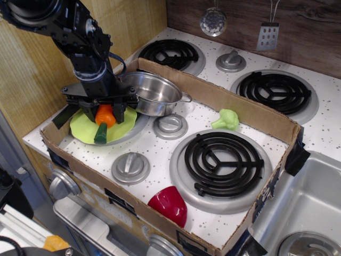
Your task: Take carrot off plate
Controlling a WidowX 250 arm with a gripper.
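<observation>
The gripper [103,113] hangs low over the lime-green plate [80,126], its two black fingers [118,112] set close on either side of the toy carrot [104,120]. They clamp the carrot's orange body, and its dark green stem end points down toward the front of the plate. From here I cannot tell whether the stem tip touches the plate or sits just clear of it. The steel pot [153,94] stands just beside the plate, behind and to the right. The broccoli toy [226,119] lies well apart from the plate, across the speckled stovetop [160,152], and the red bowl [169,205] leans against the front wall of the cardboard box [242,109].
</observation>
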